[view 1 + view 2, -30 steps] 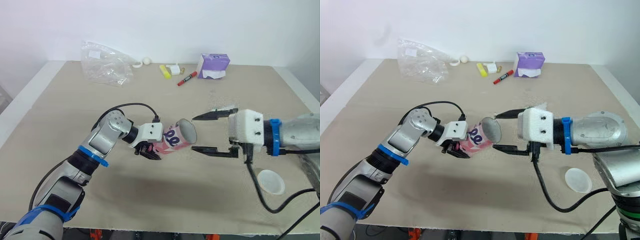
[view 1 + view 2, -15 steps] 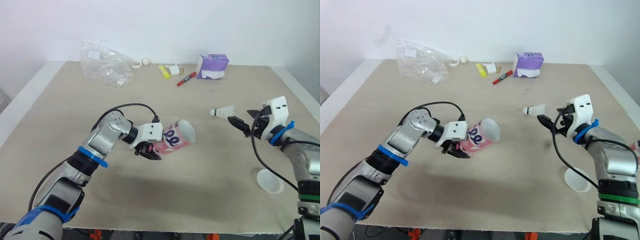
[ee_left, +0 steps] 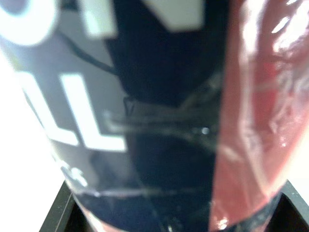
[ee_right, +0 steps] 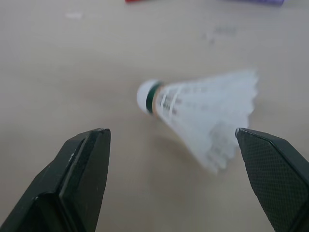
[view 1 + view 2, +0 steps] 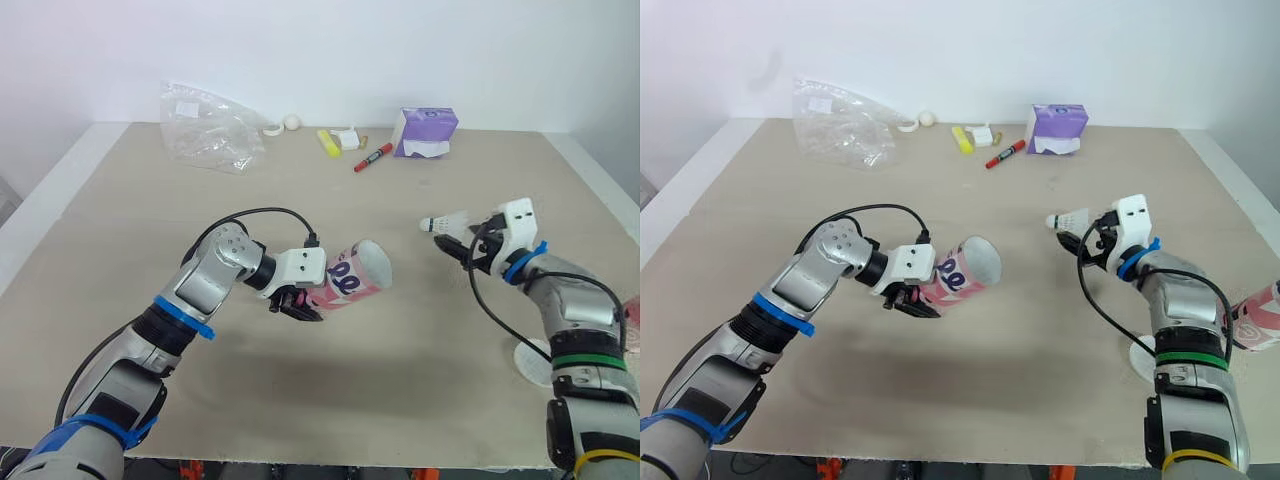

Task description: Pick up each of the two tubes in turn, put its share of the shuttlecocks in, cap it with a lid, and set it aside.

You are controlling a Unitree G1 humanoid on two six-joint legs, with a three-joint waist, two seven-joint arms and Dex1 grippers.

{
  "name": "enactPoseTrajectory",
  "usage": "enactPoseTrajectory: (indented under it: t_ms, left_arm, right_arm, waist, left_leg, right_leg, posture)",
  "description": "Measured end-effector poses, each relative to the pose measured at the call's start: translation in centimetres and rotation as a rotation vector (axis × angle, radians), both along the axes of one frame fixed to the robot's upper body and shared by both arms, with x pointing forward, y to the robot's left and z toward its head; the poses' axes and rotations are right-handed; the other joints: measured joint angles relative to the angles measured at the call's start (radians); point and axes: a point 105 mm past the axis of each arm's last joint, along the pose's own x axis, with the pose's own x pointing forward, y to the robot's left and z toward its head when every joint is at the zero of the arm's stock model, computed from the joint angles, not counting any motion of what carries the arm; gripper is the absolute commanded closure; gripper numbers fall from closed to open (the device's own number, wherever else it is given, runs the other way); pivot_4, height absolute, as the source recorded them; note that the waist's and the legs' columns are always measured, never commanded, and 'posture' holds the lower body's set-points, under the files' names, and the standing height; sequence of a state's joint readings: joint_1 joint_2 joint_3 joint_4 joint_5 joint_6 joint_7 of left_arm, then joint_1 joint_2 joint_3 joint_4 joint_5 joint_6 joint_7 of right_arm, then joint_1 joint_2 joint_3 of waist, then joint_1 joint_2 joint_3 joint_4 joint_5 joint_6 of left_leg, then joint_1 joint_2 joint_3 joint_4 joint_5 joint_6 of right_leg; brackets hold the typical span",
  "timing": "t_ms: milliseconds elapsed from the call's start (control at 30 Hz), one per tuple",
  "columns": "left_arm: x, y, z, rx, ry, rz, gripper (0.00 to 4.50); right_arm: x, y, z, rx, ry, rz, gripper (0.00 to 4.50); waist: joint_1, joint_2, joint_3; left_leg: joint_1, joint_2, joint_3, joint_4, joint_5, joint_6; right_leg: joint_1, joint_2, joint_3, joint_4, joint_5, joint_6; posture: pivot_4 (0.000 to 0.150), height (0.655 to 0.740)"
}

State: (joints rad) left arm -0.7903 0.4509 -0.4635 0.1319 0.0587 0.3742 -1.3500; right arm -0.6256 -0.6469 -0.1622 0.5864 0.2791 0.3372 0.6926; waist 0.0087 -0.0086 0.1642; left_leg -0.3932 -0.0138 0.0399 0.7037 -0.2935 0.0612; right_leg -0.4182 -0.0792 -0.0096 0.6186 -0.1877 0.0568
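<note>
Our right end effector [image 5: 452, 244] sits low over the bench [image 5: 400, 400] with its two fingers spread wide apart. The shuttlecock [image 4: 203, 116] lies on its side just ahead of the tips, cork toward the robot's left. From the wrist view we cannot be sure whether the feathers are already between the fingers or a little beyond them.

Our left end effector [image 5: 295, 300] is clamped on the pink tube [image 5: 350, 277], holding it off the bench and tilted so that its open mouth faces the right arm.

We judge the step in hand to be picking up this shuttlecock. To do it well, we would ease the fingers forward until they straddle the firm part near the cork, then close gently so the skirt is not crushed. After that, it should go cork-first into the mouth while the left arm holds the tube steady.

A white lid [image 5: 530, 360] waits near the right forearm, and what looks like the second tube [image 5: 1258, 322] lies further right.
</note>
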Motion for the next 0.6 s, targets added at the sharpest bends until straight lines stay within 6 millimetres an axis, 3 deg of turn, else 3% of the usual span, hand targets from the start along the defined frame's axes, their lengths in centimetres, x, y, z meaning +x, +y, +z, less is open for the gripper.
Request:
enactPoseTrajectory:
  t_ms: [367, 467, 600]
  left_arm:
    - [0.0, 0.0, 0.0, -0.003, -0.001, 0.005, 1.93]
    - [0.0, 0.0, 0.0, -0.003, -0.002, 0.006, 1.93]
    - [0.0, 0.0, -0.1, -0.004, -0.002, 0.007, 1.93]
  right_arm:
    - [1.8, 1.6, 0.7, 0.024, -0.026, 0.024, 0.06]
    - [2.2, 1.5, 0.4, 0.033, -0.012, 0.010, 0.85]
    - [2.5, 1.5, 0.1, 0.042, -0.006, 0.000, 2.81]
  waist:
    - [0.000, 0.000, 0.000]
    - [-0.001, 0.000, 0.000]
    - [-0.001, 0.000, 0.000]
  left_leg:
    - [0.000, 0.000, 0.000, 0.000, 0.000, 0.000]
    - [0.000, 0.000, 0.001, 0.000, 0.000, 0.000]
    - [0.000, 0.000, 0.000, 0.000, 0.000, 0.000]
  right_leg:
    - [0.000, 0.000, 0.000, 0.000, 0.000, 0.000]
    - [0.000, 0.000, 0.000, 0.000, 0.000, 0.000]
    - [0.000, 0.000, 0.001, 0.000, 0.000, 0.000]
  posture:
    - [0.150, 0.7400]
    - [0.150, 0.7400]
    - [0.150, 0.7400]
